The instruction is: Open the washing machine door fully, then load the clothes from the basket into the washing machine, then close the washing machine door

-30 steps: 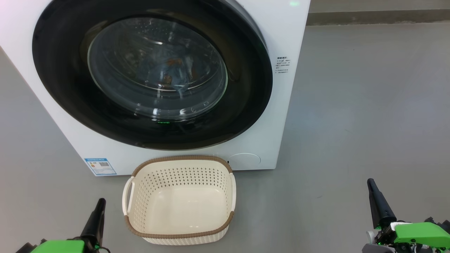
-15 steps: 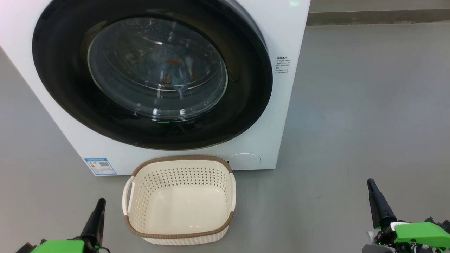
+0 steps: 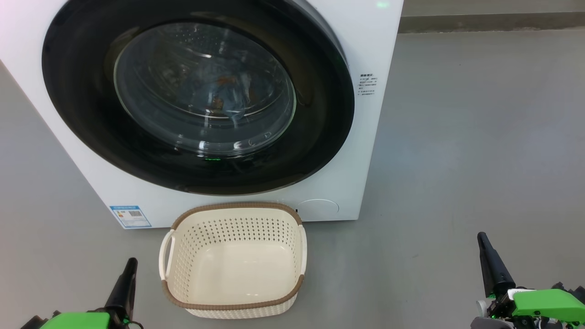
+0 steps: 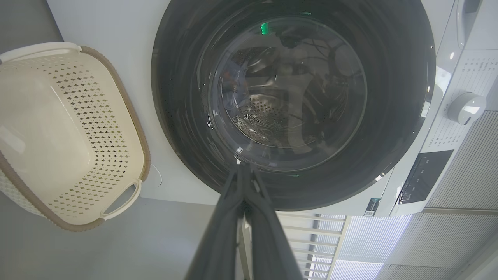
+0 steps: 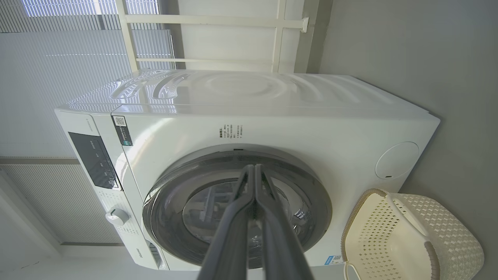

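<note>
Nothing has been moved: door (image 3: pixel 91 114) closed on clothes (image 3: pixel 224 93), basket (image 3: pixel 237 228) emptied, left gripper (image 3: pixel 130 262) and right gripper (image 3: pixel 481 238) jaws together, empty; task looks finished.

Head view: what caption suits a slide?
Empty basket, clothes behind the shut washing machine door, left end effector and right end effector closed.

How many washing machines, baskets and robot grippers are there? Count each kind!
Big white front-loading washing machine: 1
Cream-white perforated plastic basket with brown rim: 1
Dark two-fingered grippers: 2 (left gripper, right gripper)
Total: 4
</note>
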{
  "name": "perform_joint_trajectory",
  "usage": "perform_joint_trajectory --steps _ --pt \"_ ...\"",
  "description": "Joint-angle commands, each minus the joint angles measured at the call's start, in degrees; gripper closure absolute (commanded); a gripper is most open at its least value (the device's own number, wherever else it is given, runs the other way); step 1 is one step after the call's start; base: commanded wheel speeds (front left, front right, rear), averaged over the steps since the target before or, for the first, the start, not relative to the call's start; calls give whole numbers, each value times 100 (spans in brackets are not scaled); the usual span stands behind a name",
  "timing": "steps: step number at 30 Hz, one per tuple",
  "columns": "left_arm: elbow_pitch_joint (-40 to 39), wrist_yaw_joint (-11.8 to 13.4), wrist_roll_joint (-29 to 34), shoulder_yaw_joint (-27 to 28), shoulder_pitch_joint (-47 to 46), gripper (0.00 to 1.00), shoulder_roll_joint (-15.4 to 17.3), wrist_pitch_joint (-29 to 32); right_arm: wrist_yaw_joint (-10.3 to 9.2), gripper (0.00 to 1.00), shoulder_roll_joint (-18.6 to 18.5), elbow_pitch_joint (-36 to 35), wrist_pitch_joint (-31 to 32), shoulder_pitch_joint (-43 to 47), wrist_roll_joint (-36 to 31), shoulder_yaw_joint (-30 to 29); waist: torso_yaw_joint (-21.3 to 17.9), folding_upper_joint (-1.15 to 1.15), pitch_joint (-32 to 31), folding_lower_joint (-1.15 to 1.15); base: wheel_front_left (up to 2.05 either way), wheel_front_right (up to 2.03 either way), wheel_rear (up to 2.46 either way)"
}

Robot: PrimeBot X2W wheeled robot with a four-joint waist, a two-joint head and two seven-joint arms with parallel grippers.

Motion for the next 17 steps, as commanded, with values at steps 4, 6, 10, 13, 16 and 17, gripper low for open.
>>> perform_joint_trajectory --steps 4,6,10,13,16,17 --pt "-110 -41 2 205 -238 100 62 38 -6 100 -73 -144 43 -225 68 143 0 0 0 0 0 0 0" --pt "-110 -41 2 205 -238 100 62 38 -6 100 -73 -144 43 -225 68 143 0 0 0 0 0 0 0" --pt "-110 -41 2 205 -238 100 62 38 -6 100 -73 -144 43 -225 68 143 0 0 0 0 0 0 0" --pt "-110 -41 2 205 -238 100 61 38 -6 100 -73 -144 43 -225 68 143 0 0 0 0 0 0 0" --pt "-110 -41 2 205 -238 100 61 39 -6 100 -73 -144 43 -225 68 143 0 0 0 0 0 0 0" --pt "-110 -41 2 205 -238 100 61 39 -6 100 -73 -144 43 -225 68 143 0 0 0 0 0 0 0"
